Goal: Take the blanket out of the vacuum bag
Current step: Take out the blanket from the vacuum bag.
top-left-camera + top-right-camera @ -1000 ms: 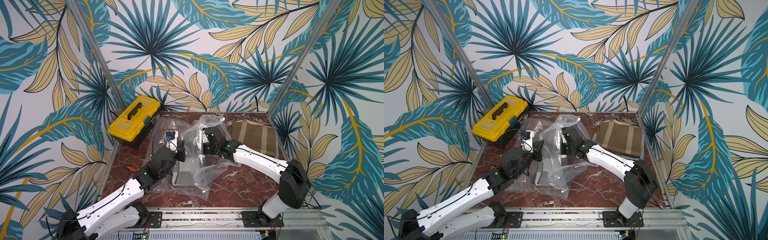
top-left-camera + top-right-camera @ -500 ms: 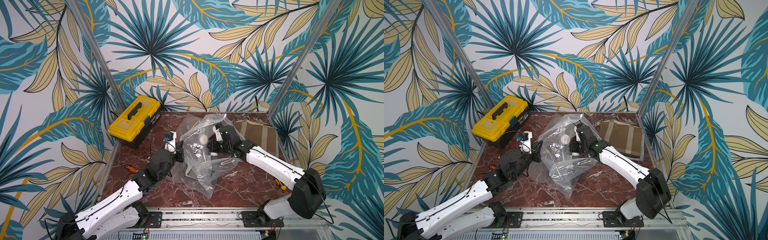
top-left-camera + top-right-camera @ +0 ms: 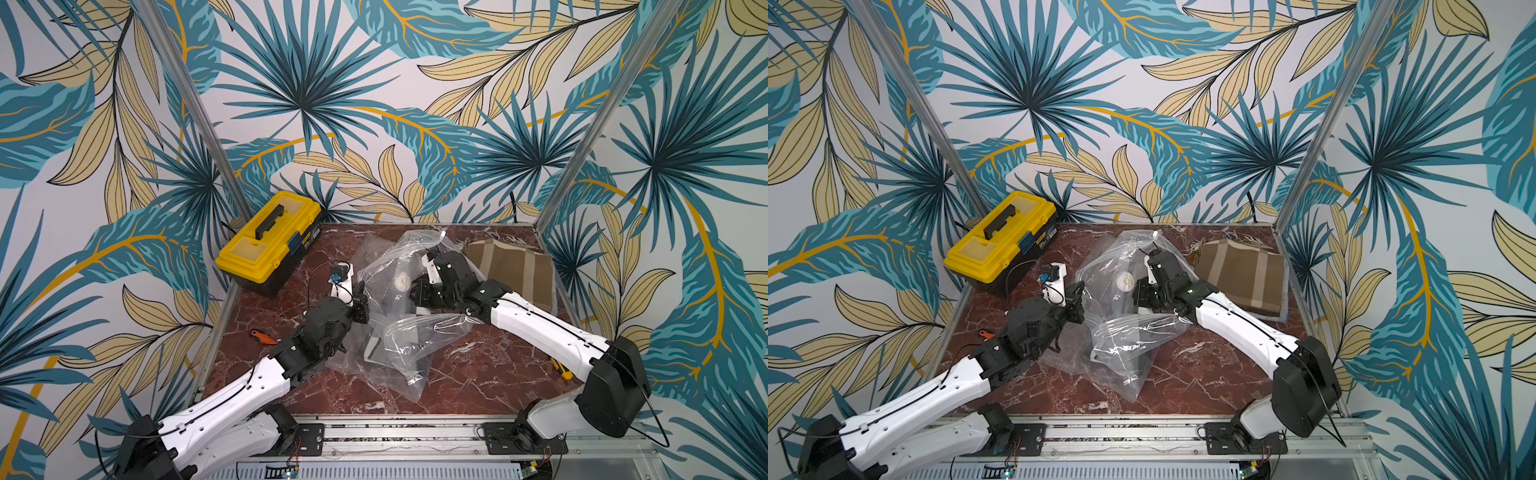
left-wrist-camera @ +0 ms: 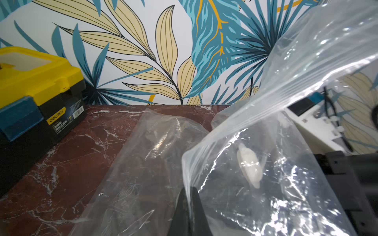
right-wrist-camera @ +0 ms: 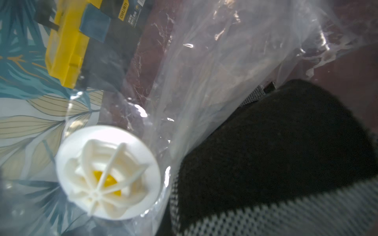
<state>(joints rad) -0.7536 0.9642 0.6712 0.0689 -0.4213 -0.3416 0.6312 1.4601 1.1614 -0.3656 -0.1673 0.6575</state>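
The clear vacuum bag [image 3: 399,332] [image 3: 1125,332] is crumpled and partly lifted off the middle of the table, its white round valve [image 3: 402,281] [image 5: 106,177] facing up. My left gripper [image 3: 362,307] [image 4: 189,192] is shut on a thin edge of the bag's film. My right gripper [image 3: 417,291] [image 3: 1138,295] is shut on the bag beside the valve; one dark padded finger [image 5: 266,159] presses against the plastic. The brown striped blanket [image 3: 515,270] [image 3: 1246,274] lies folded at the back right, outside the bag, behind the right arm.
A yellow and black toolbox [image 3: 270,243] [image 3: 1000,247] stands at the back left corner. A small orange tool [image 3: 262,337] lies near the table's left edge, and a small yellow item [image 3: 561,370] near its right edge. Metal posts and walls enclose the table.
The right gripper has lifted the bag and carried it up and to the right, so the flat bag is now bunched and raised. The left gripper still holds its edge.
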